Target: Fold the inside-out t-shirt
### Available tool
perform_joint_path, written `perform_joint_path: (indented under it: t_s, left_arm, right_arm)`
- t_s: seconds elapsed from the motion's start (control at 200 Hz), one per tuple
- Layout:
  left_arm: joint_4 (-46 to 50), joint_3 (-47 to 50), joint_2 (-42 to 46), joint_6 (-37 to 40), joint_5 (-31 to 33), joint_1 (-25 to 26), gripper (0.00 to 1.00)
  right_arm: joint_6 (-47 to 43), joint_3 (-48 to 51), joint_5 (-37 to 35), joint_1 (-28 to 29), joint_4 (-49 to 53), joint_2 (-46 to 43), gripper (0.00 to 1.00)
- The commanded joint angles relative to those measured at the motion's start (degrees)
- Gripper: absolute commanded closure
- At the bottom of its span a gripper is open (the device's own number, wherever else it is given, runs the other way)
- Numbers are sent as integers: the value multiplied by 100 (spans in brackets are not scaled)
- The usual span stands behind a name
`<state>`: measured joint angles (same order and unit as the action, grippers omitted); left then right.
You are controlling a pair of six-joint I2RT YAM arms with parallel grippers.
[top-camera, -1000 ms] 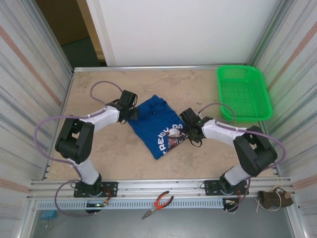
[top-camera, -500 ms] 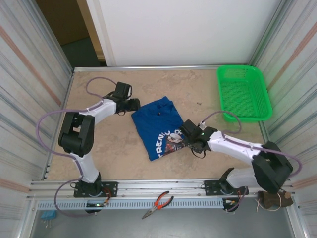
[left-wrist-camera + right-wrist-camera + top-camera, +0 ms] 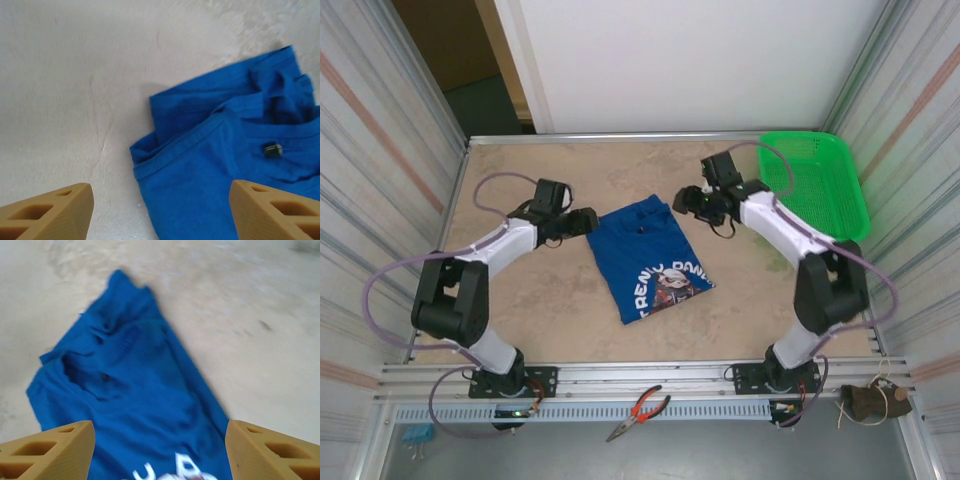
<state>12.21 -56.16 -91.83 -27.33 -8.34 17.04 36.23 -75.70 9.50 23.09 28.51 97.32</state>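
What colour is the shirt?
The t-shirt is royal blue with white print; the top view shows it best.

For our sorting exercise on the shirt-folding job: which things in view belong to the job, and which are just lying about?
Belongs to the job:
t-shirt
left gripper, open
right gripper, open

Just lying about:
green basket
red-handled pliers

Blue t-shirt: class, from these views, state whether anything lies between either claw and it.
Nothing visible does. Only bare table separates the left claw and the right claw from the blue t-shirt; the green basket sits in the far right corner.
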Motion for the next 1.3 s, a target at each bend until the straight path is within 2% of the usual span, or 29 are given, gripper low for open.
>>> perform_joint_path:
  t_s: [0.0, 0.215, 0.346, 0.426, 0.476, 0.521, 0.631, 0.676, 0.857, 1.082, 1.087, 1.147, 1.172, 1.212, 1.297]
  left_arm:
    - [-333, 49, -240, -257, -168, 71, 28]
    - [-440, -196, -679, -320, -201, 137, 28]
    - [-544, -262, -892, -400, -199, 164, 30]
    - [-574, -307, -998, -418, -197, 176, 33]
    - [-590, -325, -1037, -421, -195, 173, 39]
    - [-615, -324, -1055, -418, -183, 171, 51]
    - [-667, -355, -1082, -428, -156, 169, 88]
    - [-650, -414, -1084, -418, -148, 171, 100]
    - [-561, -648, -1047, -347, -37, 168, 100]
    - [-464, -833, -1160, -340, 92, 168, 100]
    - [-464, -825, -1161, -346, 89, 164, 100]
    - [-492, -802, -1179, -361, 86, 165, 100]
    - [-515, -783, -1179, -368, 106, 168, 100]
    - [-538, -766, -1195, -374, 125, 162, 100]
    - [-538, -782, -1239, -362, 129, 163, 100]
  right_arm:
    - [-922, -575, 632, -51, 250, 852, 36]
    - [-982, -1100, 1020, -86, 199, 1758, 43]
    - [-879, -1305, 1223, -121, 95, 2128, 53]
    - [-845, -1457, 1292, -118, 76, 2297, 67]
    - [-835, -1537, 1313, -129, 84, 2348, 84]
    - [-821, -1569, 1333, -146, 76, 2334, 100]
    - [-782, -1584, 1296, -220, -17, 2169, 100]
    - [-743, -1596, 1295, -258, -77, 2113, 100]
    - [-538, -1654, 1150, -431, -439, 1992, 100]
    - [-336, -2072, 1239, -514, -487, 2408, 100]
    - [-336, -2063, 1239, -511, -487, 2407, 99]
    - [-327, -1934, 1206, -496, -486, 2382, 62]
    - [-319, -1859, 1195, -489, -515, 2369, 52]
    - [-299, -1729, 1224, -477, -575, 2339, 47]
    - [-291, -1471, 1241, -403, -667, 2296, 46]
